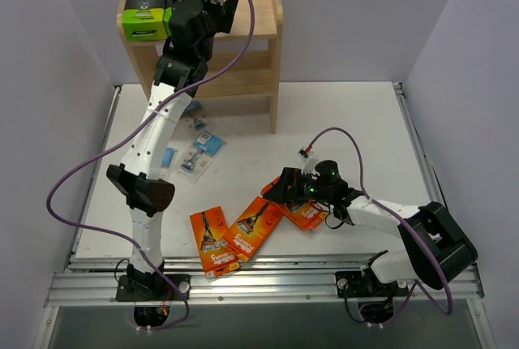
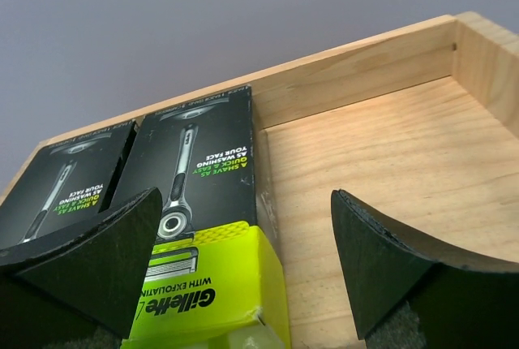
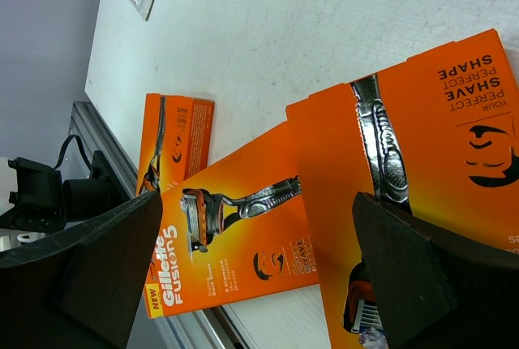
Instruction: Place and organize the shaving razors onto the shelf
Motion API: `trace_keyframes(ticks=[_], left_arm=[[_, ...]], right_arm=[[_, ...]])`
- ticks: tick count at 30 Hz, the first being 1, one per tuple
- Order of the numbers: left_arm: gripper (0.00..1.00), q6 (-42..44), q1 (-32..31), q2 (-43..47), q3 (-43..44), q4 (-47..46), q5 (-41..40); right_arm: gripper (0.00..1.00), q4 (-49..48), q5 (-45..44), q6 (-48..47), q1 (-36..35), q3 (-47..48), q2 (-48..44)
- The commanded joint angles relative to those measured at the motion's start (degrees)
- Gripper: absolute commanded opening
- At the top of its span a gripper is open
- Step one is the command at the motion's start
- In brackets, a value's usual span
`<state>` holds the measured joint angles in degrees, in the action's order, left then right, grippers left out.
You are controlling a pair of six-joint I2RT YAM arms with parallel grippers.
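Two black-and-lime-green razor boxes (image 1: 147,10) lie side by side on the left of the top tier of the wooden shelf (image 1: 263,40). My left gripper (image 1: 219,0) hovers open over that tier. In its wrist view the right-hand box (image 2: 203,170) lies just inside the left finger (image 2: 97,252), with bare wood (image 2: 389,162) beside it. Three orange razor boxes (image 1: 212,242) (image 1: 253,227) (image 1: 306,213) lie near the table's front edge. My right gripper (image 1: 277,191) is open low above them, holding nothing. The wrist view shows the middle box (image 3: 243,243) and the right box (image 3: 438,138) beneath the fingers.
Small blister packs with blue cards (image 1: 203,154) (image 1: 195,118) (image 1: 168,157) lie on the table in front of the shelf's left side. The shelf's lower tier shows bare wood. A metal rail (image 1: 268,280) borders the near table edge.
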<state>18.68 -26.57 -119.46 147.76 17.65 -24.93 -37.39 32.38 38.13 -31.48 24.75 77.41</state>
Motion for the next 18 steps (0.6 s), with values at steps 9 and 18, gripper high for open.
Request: trace_keyframes(ticks=[9,18], left_arm=[[0.94,-3.56,-3.31,15.03,-4.76,-3.06,6.12],[0.94,-7.95,-4.02,38.49,-32.68,-7.43,2.61]], right_arm=[[1.0,5.92,0.84,0.1,-0.24,0.65,-2.26],[1.0,11.1,-2.32,-0.6,-0.77,3.19,-4.98]])
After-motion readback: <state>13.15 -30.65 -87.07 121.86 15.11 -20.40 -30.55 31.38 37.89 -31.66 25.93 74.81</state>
